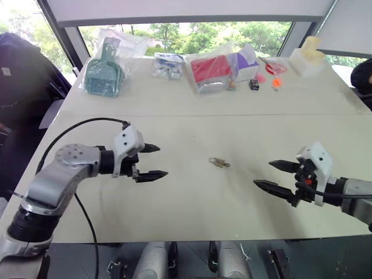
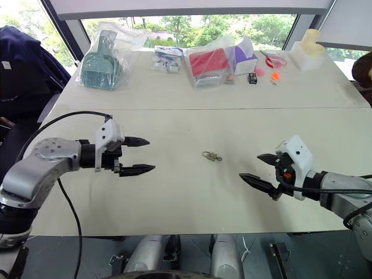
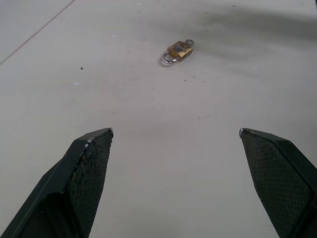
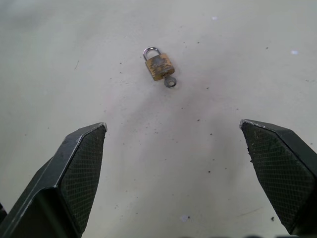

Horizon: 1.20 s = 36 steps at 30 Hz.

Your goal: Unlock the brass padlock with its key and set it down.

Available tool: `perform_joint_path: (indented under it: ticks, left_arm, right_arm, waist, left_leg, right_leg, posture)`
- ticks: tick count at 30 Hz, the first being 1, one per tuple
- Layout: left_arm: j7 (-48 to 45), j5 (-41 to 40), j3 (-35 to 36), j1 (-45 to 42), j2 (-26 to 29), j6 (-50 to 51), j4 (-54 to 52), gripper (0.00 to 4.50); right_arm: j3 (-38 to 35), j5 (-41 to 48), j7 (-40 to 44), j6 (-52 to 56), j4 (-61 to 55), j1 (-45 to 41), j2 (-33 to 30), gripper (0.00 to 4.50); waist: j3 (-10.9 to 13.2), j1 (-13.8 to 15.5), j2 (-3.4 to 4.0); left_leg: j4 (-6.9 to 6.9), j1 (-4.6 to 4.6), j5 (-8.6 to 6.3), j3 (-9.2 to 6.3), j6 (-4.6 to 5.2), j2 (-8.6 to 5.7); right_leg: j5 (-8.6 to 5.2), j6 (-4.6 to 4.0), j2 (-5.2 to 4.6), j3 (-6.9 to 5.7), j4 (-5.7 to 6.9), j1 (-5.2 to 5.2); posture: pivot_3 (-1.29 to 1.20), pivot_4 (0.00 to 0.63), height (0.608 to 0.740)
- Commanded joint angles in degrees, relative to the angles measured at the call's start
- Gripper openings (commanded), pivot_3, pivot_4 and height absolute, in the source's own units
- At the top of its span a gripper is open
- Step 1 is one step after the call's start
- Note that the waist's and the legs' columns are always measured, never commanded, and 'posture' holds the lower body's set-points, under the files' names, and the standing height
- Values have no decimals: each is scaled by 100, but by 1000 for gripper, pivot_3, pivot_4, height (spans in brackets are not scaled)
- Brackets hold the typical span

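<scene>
Brass padlock (image 1: 218,162) lies flat on the table (image 1: 192,197) at frame centre, key (image 4: 170,82) sticking out of its bottom end, nothing touching it. Left gripper (image 1: 152,161) at mid-left and right gripper (image 1: 278,176) at lower right both hang over the table, jaws spread wide and empty, each well apart from the lock. Bagged items line the top edge of the frame.

The two head cameras sit high, looking forward and down over the counter (image 1: 192,203), one slightly offset sideways from the other; both take in the same scene out to the window at 12 o'clock. Each wrist camera rides low and close, looking along its own hand's fingers at bare counter. All four views share the brass padlock (image 3: 178,50) lying mid-counter, toward 12 o'clock in both wrist views.
</scene>
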Motion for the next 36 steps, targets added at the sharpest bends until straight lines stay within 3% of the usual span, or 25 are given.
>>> perform_joint_path:
  ticks: [1, 11, 20, 24, 30, 36]
  left_arm:
    - [-138, -4, 7, -113, -2, -217, 22, 4272]
    - [-74, 256, -167, -182, -134, -365, 174, 4272]
    - [-267, 725, -528, -843, -438, -1070, 1092, 4272]
    - [-577, 1241, -950, -1752, -814, -1883, 2310, 4272]
    - [-1329, 1971, -1679, -3435, -2094, -3359, 4894, 4272]
    - [-1814, 2747, -2143, -4660, -3432, -4714, 7466, 4272]
  right_arm:
    - [-61, 15, -28, -48, -112, 0, 19, 4473]
    - [93, 50, -225, 6, -267, -3, 154, 4473]
    - [313, 33, -332, 19, -195, -239, 211, 4473]
    - [414, -127, -646, -44, -48, -435, 423, 4473]
    - [621, -307, -1028, -38, -132, -360, 815, 4473]
    - [303, -349, -1529, -51, -506, 131, 1190, 4473]
  waist:
    - [0, 3, 0]
    - [0, 5, 0]
    - [1, 6, -1]
    - [0, 34, -2]
    - [0, 150, -5]
    - [3, 134, -11]
  left_leg:
    - [0, 0, 0, 0, 0, 0]
    - [0, 0, 5, 0, 1, 0]
    - [0, 0, 6, -1, 3, -1]
    - [3, 0, 8, -1, 7, -2]
    - [22, -6, 3, 2, 23, -4]
    - [30, -15, -9, 8, 47, -9]
  right_leg:
    - [0, 0, 0, 0, 0, 0]
    - [0, 0, 0, 0, 0, 1]
    - [0, 0, -1, 0, 0, 2]
    - [0, 0, -1, -1, 0, 3]
    - [3, -2, -2, -2, -2, 7]
    - [3, -1, -6, -3, -7, 11]
  posture:
    - [0, 150, 735]
    - [0, 150, 735]
    - [0, 150, 735]
    - [0, 150, 735]
    - [0, 150, 735]
    - [0, 150, 735]
